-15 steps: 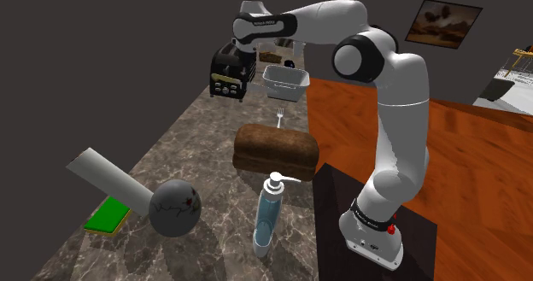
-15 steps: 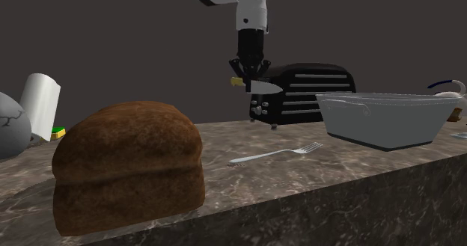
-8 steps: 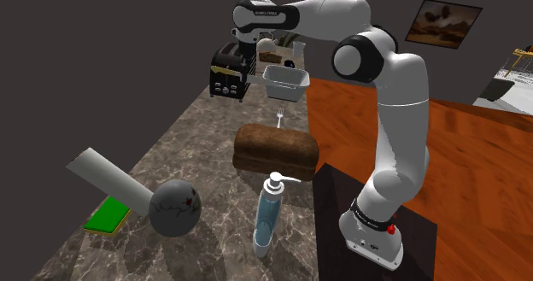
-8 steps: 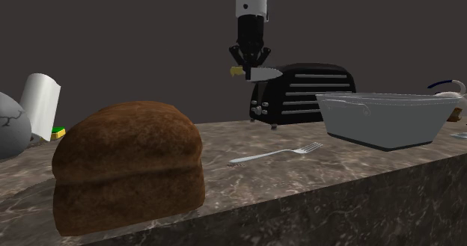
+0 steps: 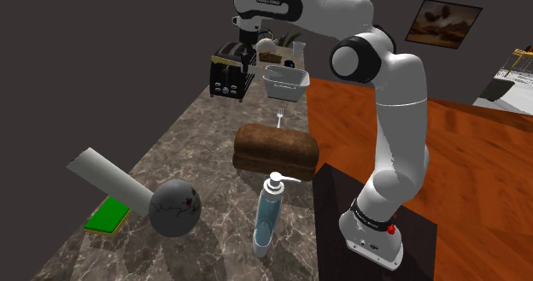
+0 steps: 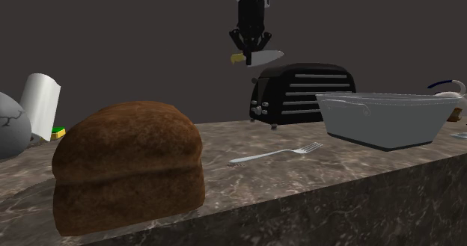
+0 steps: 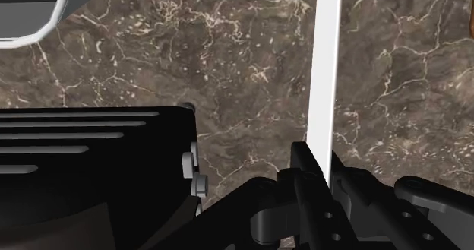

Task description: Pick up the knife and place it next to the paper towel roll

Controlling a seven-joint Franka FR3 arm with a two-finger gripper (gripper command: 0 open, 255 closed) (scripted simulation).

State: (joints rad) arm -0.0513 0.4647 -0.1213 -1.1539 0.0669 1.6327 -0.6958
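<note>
Holding knife aloft, upper centre, above toaster | tool clamped on it | step: transport | next, likely: swing toward paper towel roll at frame's left, lower to tabletop, release beside it

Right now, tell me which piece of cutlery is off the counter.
The knife, clasped in the pincer above the black toaster; the fork lies flat on the dark veined counter.

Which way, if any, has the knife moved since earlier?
Yes, upward: in the second exterior view the knife now hangs clear above the black toaster; a second ago it overlapped the toaster's top.
</note>
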